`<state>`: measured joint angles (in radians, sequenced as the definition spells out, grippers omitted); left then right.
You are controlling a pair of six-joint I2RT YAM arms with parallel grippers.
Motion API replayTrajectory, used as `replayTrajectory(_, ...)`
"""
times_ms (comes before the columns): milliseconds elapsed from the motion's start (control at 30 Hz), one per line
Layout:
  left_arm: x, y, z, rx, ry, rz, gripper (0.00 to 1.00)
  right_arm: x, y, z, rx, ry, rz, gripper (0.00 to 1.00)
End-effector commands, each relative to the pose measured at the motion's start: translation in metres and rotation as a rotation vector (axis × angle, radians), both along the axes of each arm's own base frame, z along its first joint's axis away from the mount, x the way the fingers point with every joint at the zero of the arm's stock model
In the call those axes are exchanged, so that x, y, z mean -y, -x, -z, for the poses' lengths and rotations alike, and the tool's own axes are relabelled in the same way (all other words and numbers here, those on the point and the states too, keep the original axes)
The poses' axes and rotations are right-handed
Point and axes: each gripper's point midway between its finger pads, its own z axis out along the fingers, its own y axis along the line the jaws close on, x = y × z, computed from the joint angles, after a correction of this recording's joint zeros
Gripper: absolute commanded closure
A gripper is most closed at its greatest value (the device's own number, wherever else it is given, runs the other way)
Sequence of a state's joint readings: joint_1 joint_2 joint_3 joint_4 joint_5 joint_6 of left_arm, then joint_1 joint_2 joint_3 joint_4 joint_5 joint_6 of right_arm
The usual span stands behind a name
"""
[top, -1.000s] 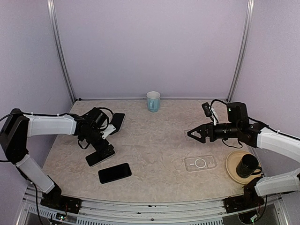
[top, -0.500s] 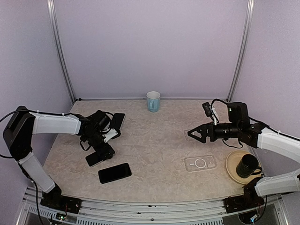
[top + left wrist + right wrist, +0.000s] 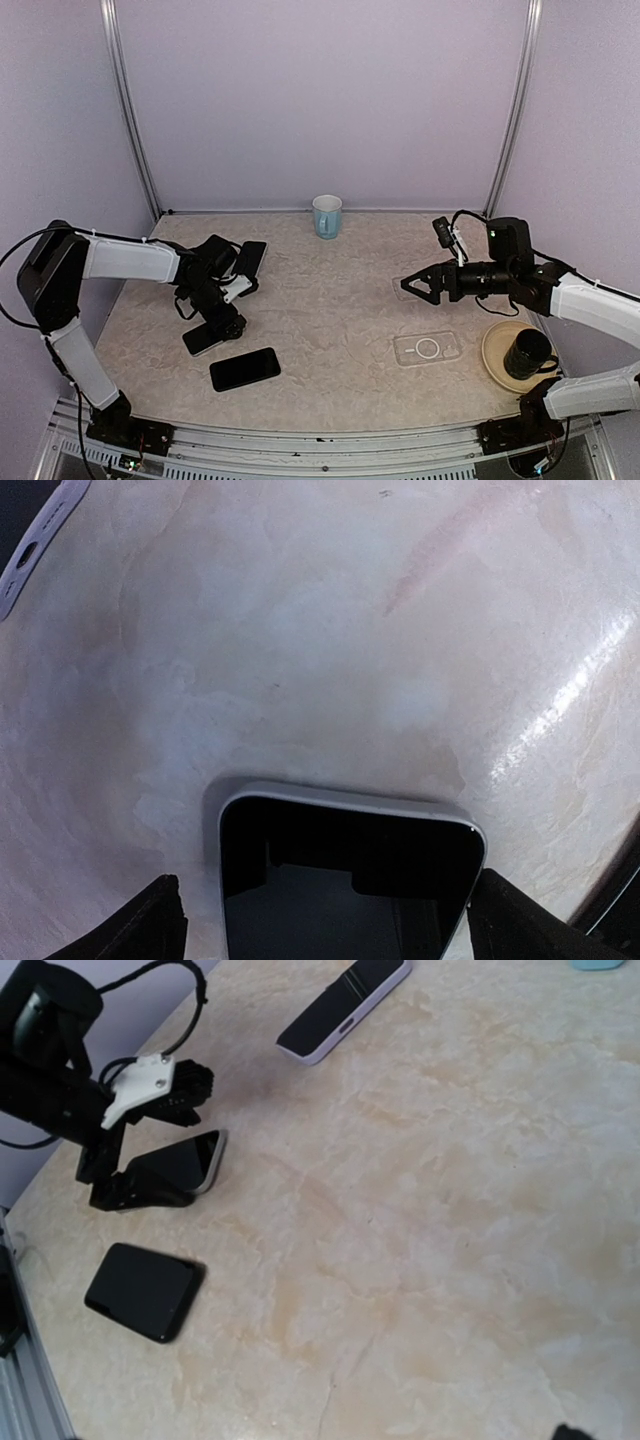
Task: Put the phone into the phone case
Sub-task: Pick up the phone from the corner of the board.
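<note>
walls (image 3: 320,100): plain lilac | corner posts (image 3: 130,110): grey metal | table (image 3: 340,300): beige marbled top | light: even

The left gripper (image 3: 125,1188) hangs low over the table (image 3: 450,1210), its black fingers (image 3: 92,1165) spread to either side of a silver-edged phone (image 3: 185,1158). Just on the near side of the fingers lies a black phone (image 3: 140,1290). Well beyond them is a white-edged phone (image 3: 345,1005).
</note>
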<state>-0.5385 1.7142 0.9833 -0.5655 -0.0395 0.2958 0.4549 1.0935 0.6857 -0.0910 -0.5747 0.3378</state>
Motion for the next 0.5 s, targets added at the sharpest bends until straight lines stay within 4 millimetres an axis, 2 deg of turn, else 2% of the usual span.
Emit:
replayTrajectory(0,0.001,-0.005,0.0058,-0.024,0.025,-0.014,0.06,0.0037,-0.0008,-0.0048,0.024,-0.01,0.012,0.0)
replayTrajectory(467,0.0051,0.0007,0.0065,-0.074,0.079,-0.012,0.18,0.0051,-0.002,-0.0077,0.035,-0.006,0.021,0.0)
